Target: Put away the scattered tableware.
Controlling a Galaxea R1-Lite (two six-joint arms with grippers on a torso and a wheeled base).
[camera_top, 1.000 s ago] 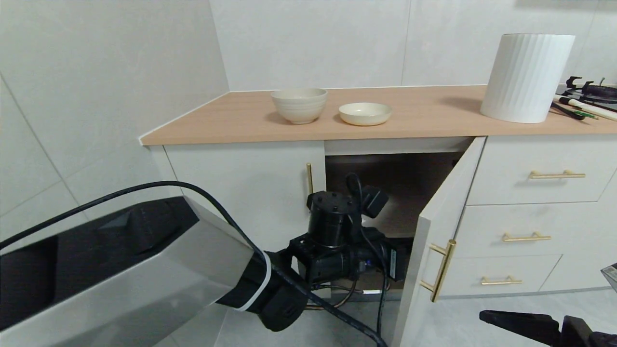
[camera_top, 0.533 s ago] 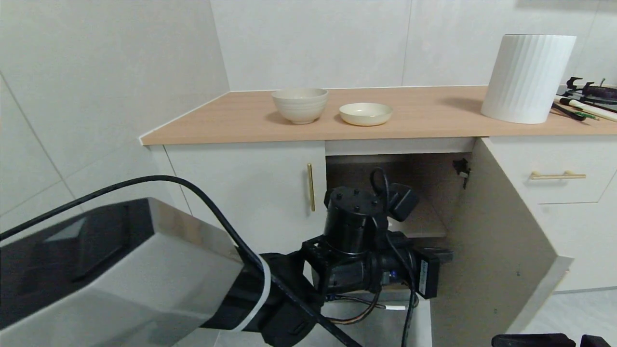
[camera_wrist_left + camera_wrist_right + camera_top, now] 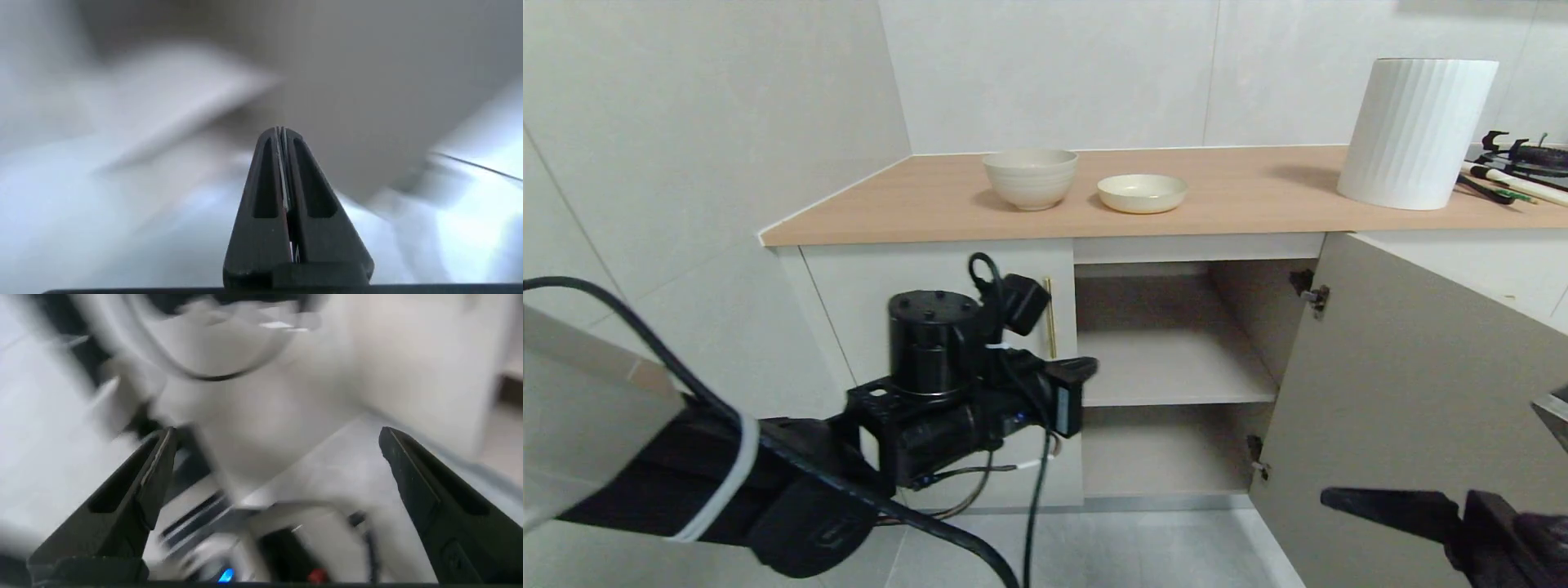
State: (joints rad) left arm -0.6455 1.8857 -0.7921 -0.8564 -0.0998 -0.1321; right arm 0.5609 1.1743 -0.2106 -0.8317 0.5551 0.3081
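A ribbed cream bowl (image 3: 1030, 176) and a shallow cream dish (image 3: 1142, 193) stand side by side on the wooden counter (image 3: 915, 204). Below them the cabinet's right door (image 3: 1413, 408) stands wide open, showing a bare shelf (image 3: 1168, 367). My left gripper (image 3: 1083, 369) hangs low in front of the closed left door, well below the bowl; its fingers (image 3: 279, 163) are shut with nothing between them. My right gripper (image 3: 278, 498) is open and holds nothing; one of its fingers (image 3: 1380, 506) shows low at the right, before the open door.
A tall white ribbed container (image 3: 1417, 131) stands on the counter's right part, with utensils (image 3: 1507, 184) and a stove grate (image 3: 1523, 151) beyond it. The closed left door has a brass handle (image 3: 1050, 314). A tiled wall bounds the left side.
The cabinet's right door has swung from half open to wide open. My left arm has pulled back from the cabinet opening and moved left. The right gripper shows higher at the bottom right.
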